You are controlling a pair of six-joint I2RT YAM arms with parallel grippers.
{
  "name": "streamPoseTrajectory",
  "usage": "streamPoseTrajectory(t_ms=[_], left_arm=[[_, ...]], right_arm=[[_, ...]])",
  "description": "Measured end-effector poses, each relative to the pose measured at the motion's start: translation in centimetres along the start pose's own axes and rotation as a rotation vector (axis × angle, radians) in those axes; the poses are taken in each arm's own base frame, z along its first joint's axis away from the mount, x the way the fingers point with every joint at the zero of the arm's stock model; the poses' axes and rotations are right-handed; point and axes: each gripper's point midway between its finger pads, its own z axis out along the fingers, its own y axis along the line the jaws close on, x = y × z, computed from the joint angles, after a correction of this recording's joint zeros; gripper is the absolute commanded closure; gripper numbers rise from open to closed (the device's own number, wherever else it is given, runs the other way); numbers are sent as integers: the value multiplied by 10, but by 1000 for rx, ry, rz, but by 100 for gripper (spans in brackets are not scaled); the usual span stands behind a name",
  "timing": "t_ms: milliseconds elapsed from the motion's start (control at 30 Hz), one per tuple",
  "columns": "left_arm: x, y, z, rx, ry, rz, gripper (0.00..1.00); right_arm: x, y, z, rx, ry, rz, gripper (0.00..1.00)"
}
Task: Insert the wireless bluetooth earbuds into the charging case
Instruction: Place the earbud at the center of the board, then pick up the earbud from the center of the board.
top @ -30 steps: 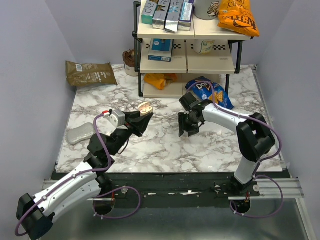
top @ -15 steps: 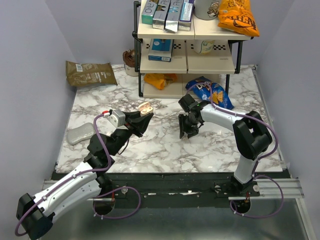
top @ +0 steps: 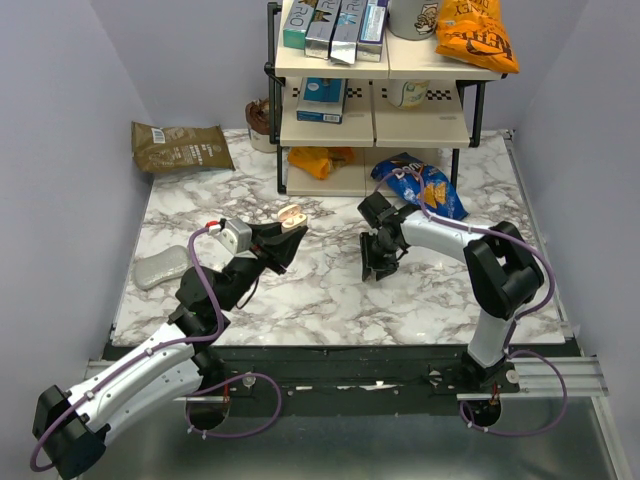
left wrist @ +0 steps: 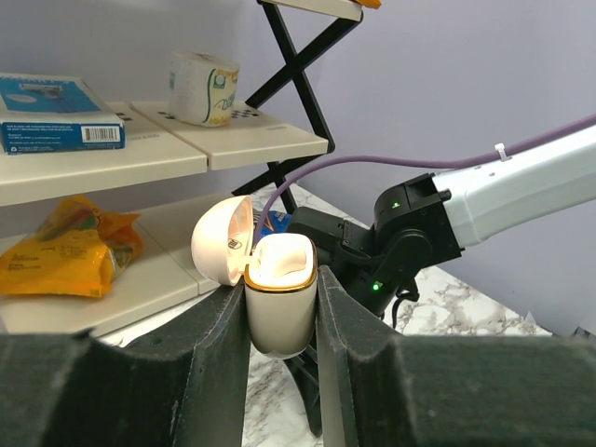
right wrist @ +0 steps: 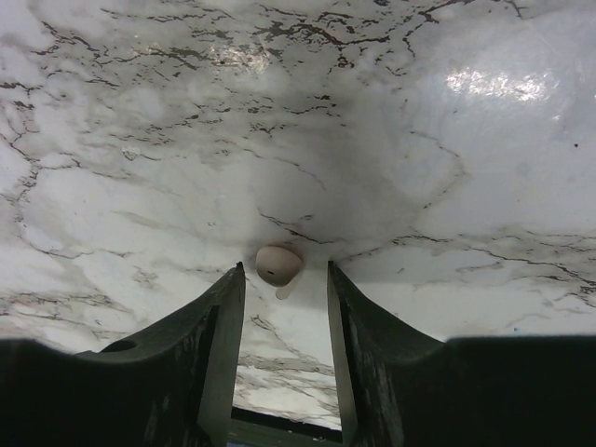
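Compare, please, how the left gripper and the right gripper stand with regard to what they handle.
The left gripper is shut on the open-lidded charging case, held above the marble table. The right gripper is open and pointed down at that table, straddling a cream earbud that lies there untouched. Both have their item between the fingers.

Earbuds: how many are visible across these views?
1. A pale earbud lies on the marble table between the open fingers of the right gripper. Others may sit hidden inside the open charging case held by the left gripper.
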Motion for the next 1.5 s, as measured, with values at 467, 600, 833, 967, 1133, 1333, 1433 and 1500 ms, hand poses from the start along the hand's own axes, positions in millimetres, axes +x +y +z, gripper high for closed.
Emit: streamPoseTrajectory(t_ms=[467, 600, 833, 967, 1133, 1333, 1433, 1500], left_arm=[[-1, -2, -1, 7, -4, -5, 100], [-2, -3, -1, 7, -7, -5, 100], [-2, -3, -1, 7, -6, -5, 100], [-1, -2, -1, 7, -5, -5, 100], [-1, -2, -1, 6, -3, -5, 100], [0, -2, -1, 6, -2, -5, 100], [-1, -2, -1, 6, -3, -5, 100], [0, -2, -1, 6, -2, -5, 100]], right_arm=[[-3, -2, 1, 24, -6, 35, 54], [-3, -2, 2, 27, -2, 41, 54], [-5, -2, 2, 38, -2, 43, 63], [-5, -3, 3, 45, -3, 42, 69], [-6, -3, 3, 46, -4, 42, 76], [-5, -4, 3, 45, -5, 42, 97], [-6, -4, 3, 44, -12, 42, 99], [-6, -4, 2, 45, -23, 40, 99]])
